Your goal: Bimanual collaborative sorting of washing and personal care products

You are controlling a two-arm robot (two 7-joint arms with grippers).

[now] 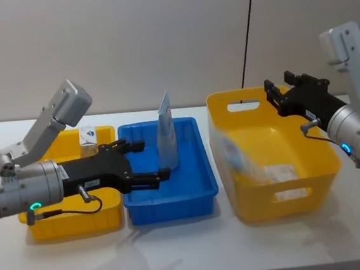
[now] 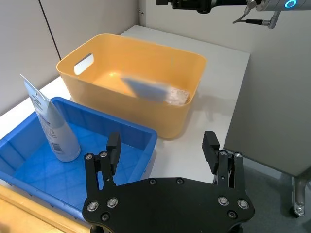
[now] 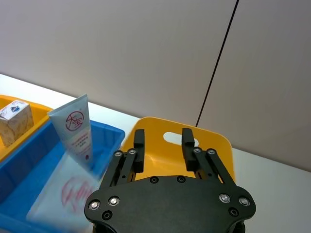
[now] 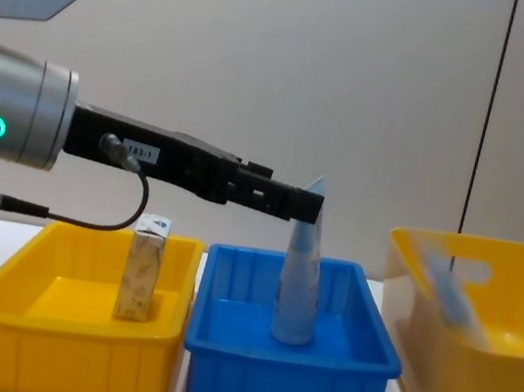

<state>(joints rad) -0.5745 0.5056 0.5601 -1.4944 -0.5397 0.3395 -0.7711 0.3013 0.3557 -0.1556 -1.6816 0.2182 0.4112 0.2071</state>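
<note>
1. Light-blue and soft, one pouch [image 1: 166,134] stands upright in your blue tray [image 1: 201,190], its flat sealed end pointing up. You see it against the far wall of this tray in the head view, and near the tray's middle in the chest view.
2. Beige and mottled, one small carton [image 4: 140,277] stands upright in the yellow tray [image 4: 71,349], which is just beside the blue tray on the robot's left.
3. You find more products in the large yellow basket [image 1: 319,160] on the robot's right: a second light-blue pouch [image 2: 147,89] is falling tilted towards the basket's floor, where another small pack [image 2: 178,96] lies. What this pack is, you cannot tell.
4. Your left gripper [image 1: 152,159] reaches over the blue tray, near the standing pouch. Its fingers [image 2: 113,146] are spread wide and pinch nothing. In the head view the pouch looks close to the fingertips, but in the left wrist view it stands off to one side, apart from the fingers.
5. Your right gripper [image 1: 279,95] hangs above the far rim of the yellow basket, close to the handle slot [image 1: 243,106]. Its fingers [image 3: 187,140] are also apart, with nothing between them.
6. All three containers rest in one row on the white table [image 1: 191,252].
</note>
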